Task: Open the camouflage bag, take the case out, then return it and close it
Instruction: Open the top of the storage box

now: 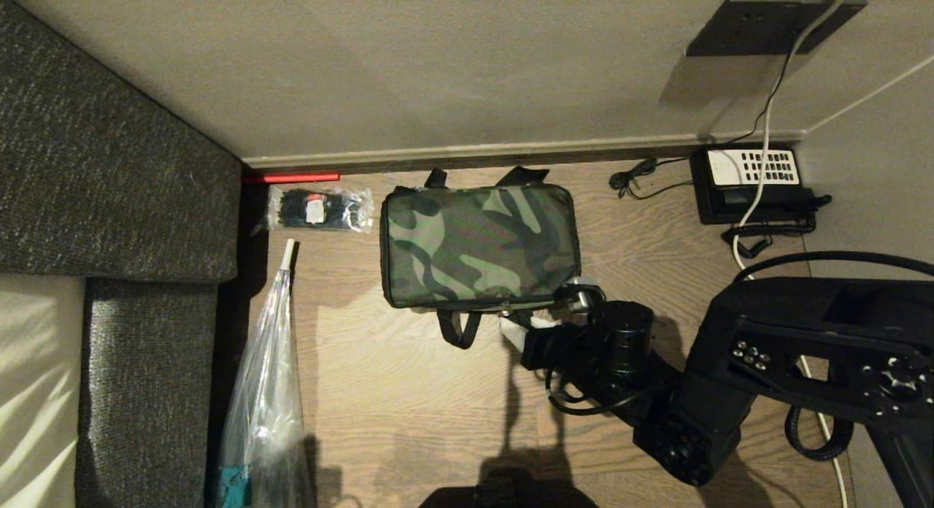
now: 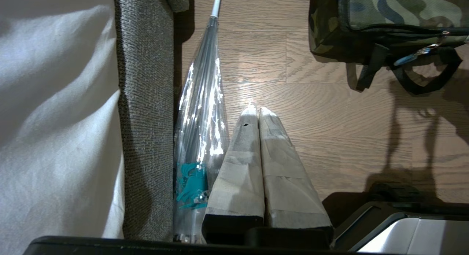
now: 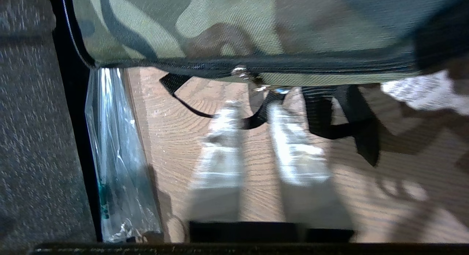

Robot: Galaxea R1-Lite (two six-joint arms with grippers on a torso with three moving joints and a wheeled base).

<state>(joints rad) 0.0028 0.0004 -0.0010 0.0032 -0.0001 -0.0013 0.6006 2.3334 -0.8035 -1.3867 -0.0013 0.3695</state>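
On the wooden floor by the wall, the head view shows the camouflage bag [image 1: 479, 245] zipped shut, the right gripper [image 1: 527, 331] at its near edge. From the left wrist, the left gripper [image 2: 256, 112] hangs over bare floor beside a wrapped umbrella [image 2: 199, 112], jaws pressed together. From the right wrist, jaws stand spread below the zipper pull [image 3: 240, 72], holding nothing.

The camouflage bag [image 1: 479, 245] lay on the floor [image 1: 408, 391] near the wall [image 1: 438, 63]; a packet of cable ties [image 1: 319, 209] sat just to its left, a wrapped umbrella [image 1: 266, 391] nearer beside the sofa [image 1: 109, 201]; a telephone [image 1: 751, 183] lay well to its right; the right gripper [image 1: 522, 333] was at its near edge.
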